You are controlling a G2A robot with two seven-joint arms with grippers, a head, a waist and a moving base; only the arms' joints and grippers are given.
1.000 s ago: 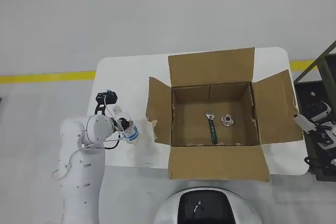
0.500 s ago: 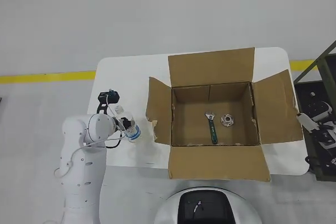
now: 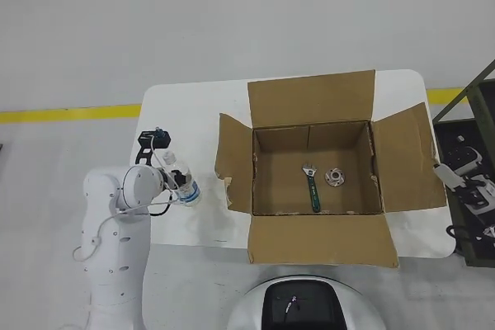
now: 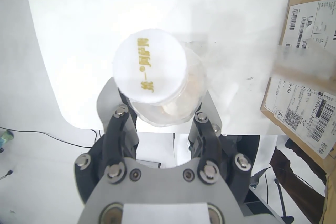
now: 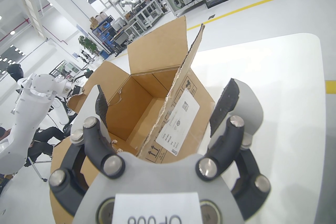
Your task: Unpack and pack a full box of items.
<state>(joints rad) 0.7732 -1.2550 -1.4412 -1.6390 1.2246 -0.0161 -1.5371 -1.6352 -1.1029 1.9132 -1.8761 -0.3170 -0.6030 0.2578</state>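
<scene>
Left gripper [image 4: 160, 104] has its jaws clamped on the bottle [image 4: 149, 64], gripping the clear body just below the white cap. The cap faces the wrist camera, so the bottle's long axis runs roughly back toward the wrist. From the top view the bottle [image 3: 188, 191] sits over the near-left part of the worktop [image 3: 190, 107], just left of the box [image 3: 313, 99]; can't tell if its base touches the surface. The box is open with all four flaps out, and inside are a wrench [image 3: 312, 188] and a small round part [image 3: 335, 176], both on the floor, the wrench about the middle and the round part right of it. Right gripper [image 5: 166, 97] has its jaws apart and holds nothing; it sits off the box's right side, looking along the right flap. Key relation: the box cavity lies to the right of the bottle, with the left flap standing between them. The left arm is the near one and already has the load. My read: set-down is a straight lower onto the worktop. If packing, the bottle needs height to clear that flap before going right, then lands in the left half, away from the wrench.
</scene>
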